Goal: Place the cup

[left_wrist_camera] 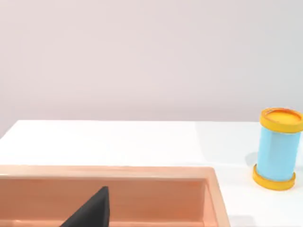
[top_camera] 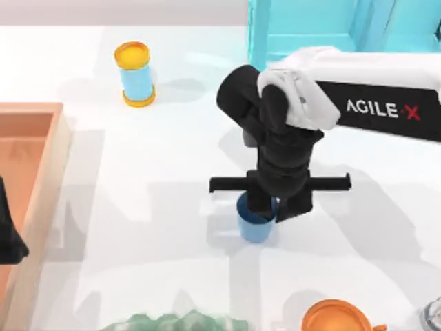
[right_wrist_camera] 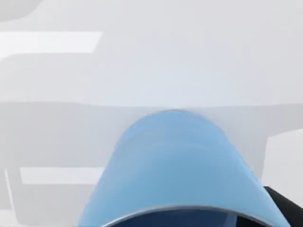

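Note:
The small blue cup (top_camera: 253, 227) stands near the middle of the white table, slightly toward the front. My right gripper (top_camera: 275, 207) comes down on it from above, one black finger at the cup's dark rim and the other just outside its right wall, shut on the cup. In the right wrist view the cup's light-blue wall (right_wrist_camera: 175, 165) looms close, with a black finger (right_wrist_camera: 286, 205) beside it. Whether the cup rests on the table or hangs just above it is unclear. My left gripper (top_camera: 7, 238) is parked at the left edge over the wooden tray.
A wooden tray (top_camera: 58, 158) lies along the left side. A light-blue cylinder with orange-yellow ends (top_camera: 136, 74) stands at the back left. An orange cup (top_camera: 336, 318) sits at the front right, a teal cabinet (top_camera: 310, 27) at the back, a green object (top_camera: 172, 323) at the front.

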You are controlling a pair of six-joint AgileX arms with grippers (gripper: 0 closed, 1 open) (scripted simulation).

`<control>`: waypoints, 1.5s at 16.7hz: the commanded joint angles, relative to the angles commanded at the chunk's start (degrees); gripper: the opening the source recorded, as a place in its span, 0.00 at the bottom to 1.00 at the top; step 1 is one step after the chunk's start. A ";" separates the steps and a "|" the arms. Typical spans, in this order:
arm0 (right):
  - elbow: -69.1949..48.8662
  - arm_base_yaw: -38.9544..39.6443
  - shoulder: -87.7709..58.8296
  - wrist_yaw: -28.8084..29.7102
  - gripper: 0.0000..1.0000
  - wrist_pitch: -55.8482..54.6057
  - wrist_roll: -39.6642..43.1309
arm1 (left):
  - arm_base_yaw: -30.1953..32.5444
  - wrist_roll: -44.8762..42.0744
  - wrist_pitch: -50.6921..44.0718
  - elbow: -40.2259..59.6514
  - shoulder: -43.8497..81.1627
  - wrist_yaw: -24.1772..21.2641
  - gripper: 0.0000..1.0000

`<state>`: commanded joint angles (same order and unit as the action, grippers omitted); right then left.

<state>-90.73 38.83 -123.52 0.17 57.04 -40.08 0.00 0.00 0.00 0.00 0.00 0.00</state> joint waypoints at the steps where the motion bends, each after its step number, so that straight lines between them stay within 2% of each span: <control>1: 0.39 -1.31 0.69 -0.01 0.00 0.25 1.27 | 0.00 0.00 0.00 0.00 0.00 0.00 1.00; 4: 2.72 -8.23 4.31 -0.13 0.00 1.51 8.39 | 0.00 0.00 0.00 0.00 0.00 0.00 1.00; 11: 12.58 -36.27 16.82 -0.46 0.00 5.94 36.85 | 0.00 0.00 0.00 0.00 0.00 0.00 1.00; 14: 16.00 -44.40 21.82 -0.71 0.00 6.93 44.94 | 0.00 0.00 0.00 0.00 0.00 0.00 1.00; 16: 17.23 -46.77 23.69 -0.78 0.00 7.16 47.31 | 0.00 0.00 0.00 0.00 0.00 0.00 1.00; 21: 17.33 -46.74 23.53 -0.67 0.00 6.88 47.45 | 0.00 0.00 0.00 0.00 0.00 0.00 1.00; 25: 21.79 -45.96 21.88 -0.69 0.00 0.18 46.69 | 0.00 0.00 0.00 0.00 0.00 0.00 1.00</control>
<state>-68.94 -7.13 -101.64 -0.52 57.22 6.61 0.00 0.00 0.00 0.00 0.00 0.00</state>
